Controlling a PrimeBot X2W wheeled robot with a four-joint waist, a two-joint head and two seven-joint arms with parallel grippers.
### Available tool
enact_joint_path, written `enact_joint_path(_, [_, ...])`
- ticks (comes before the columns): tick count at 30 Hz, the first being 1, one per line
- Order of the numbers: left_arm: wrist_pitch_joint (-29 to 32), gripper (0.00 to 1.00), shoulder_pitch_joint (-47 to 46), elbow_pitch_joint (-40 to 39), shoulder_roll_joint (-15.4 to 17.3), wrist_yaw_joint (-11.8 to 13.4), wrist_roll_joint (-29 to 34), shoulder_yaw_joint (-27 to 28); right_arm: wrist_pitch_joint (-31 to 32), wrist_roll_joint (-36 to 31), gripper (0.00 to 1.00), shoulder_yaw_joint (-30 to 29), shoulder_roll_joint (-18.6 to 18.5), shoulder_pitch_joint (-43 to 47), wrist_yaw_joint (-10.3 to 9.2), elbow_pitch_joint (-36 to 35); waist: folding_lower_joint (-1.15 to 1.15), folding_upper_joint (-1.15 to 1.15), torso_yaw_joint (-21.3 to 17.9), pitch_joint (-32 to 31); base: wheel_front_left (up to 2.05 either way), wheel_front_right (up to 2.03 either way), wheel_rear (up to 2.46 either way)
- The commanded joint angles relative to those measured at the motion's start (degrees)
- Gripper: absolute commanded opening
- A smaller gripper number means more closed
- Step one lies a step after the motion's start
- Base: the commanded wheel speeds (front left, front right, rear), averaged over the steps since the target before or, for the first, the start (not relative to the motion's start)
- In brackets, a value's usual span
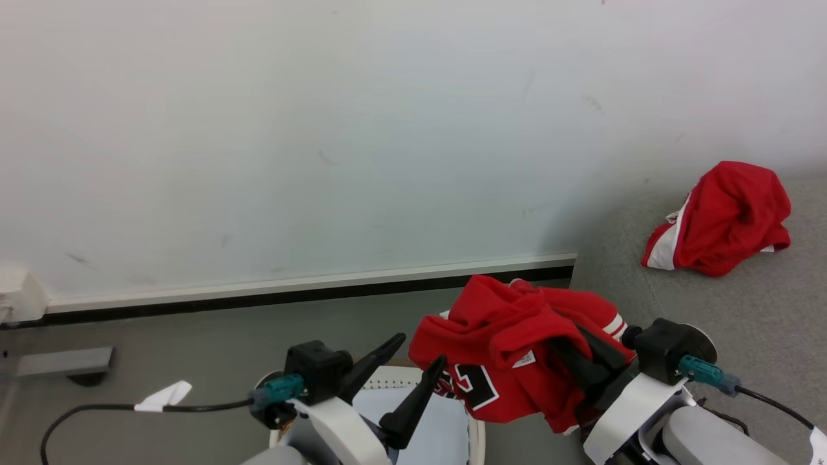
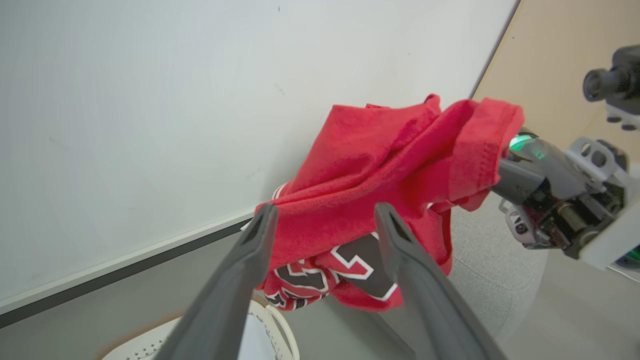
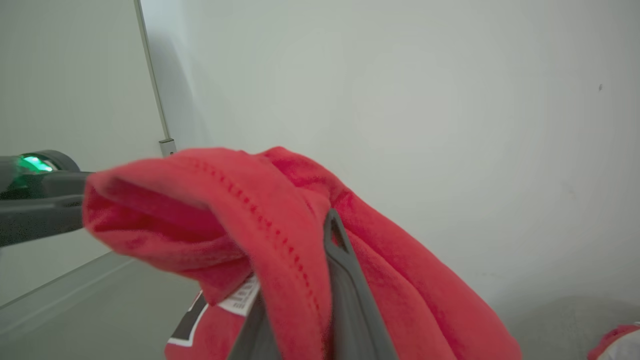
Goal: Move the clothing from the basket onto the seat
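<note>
A bright red jersey, the clothing (image 1: 510, 336), hangs bunched in the air from my right gripper (image 1: 585, 355), which is shut on it; black-and-white lettering shows on its lower folds (image 2: 350, 260). My left gripper (image 1: 420, 349) is open just left of the jersey, its fingers (image 2: 400, 240) spread wide with the cloth behind them; I cannot tell if a fingertip touches it. Below my left gripper sits the white basket (image 1: 479, 433), its perforated rim (image 2: 280, 325) in sight. A second piece of red clothing (image 1: 723, 216) lies crumpled on the grey seat (image 1: 711, 316) at the right. In the right wrist view the jersey (image 3: 280, 215) drapes over my finger (image 3: 345, 270).
A pale wall with a white and black baseboard (image 1: 310, 287) stands close ahead. A grey block (image 1: 64, 361) lies on the floor at the left. A black cable with a white tag (image 1: 161, 395) trails from my left wrist. The seat's rounded edge (image 2: 490, 285) is just right of the basket.
</note>
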Motion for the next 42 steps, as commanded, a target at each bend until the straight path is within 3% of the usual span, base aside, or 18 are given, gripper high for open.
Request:
enact_joint_path(1, [-0.4, 1.00, 0.4, 0.2, -0.2, 0.0, 0.2, 0.2, -0.2, -0.7, 0.00, -0.7, -0.2, 0.7, -0.19, -0.3, 0.00, -0.01, -1.2, 0.2, 0.00, 0.00, 0.00])
enact_joint_path(10, [-2.3, 1.00, 0.7, 3.1, -1.8, -0.6, 1.6, -0.4, -0.2, -2.9, 0.00, -7.1, -1.9, 3.5, -0.19, -2.2, 0.00, -0.01, -6.3, 0.4, 0.00, 0.00, 0.00])
enact_joint_path(19, [-2.7, 1.00, 0.8, 4.7, -3.2, -1.3, 2.1, -1.1, -0.2, -4.0, 0.00, -9.8, -3.0, 6.1, -0.18, -3.5, 0.00, -0.01, -9.4, 0.2, 0.00, 0.00, 0.00])
enact_joint_path(35, [-3.0, 1.00, -0.1, 4.0, -2.3, -1.4, 2.4, -1.0, -0.2, -3.2, 0.00, -15.6, -1.3, 7.4, -0.18, -4.7, 0.00, -0.01, -9.6, 2.9, 0.00, 0.00, 0.00])
enact_joint_path(42, [-2.6, 1.00, -2.2, 1.9, 0.0, -1.7, 3.5, 0.2, -0.2, -6.2, 0.00, -25.4, -0.8, 0.5, -0.18, -4.5, 0.00, -0.01, -8.7, 10.0, 0.00, 0.00, 0.00])
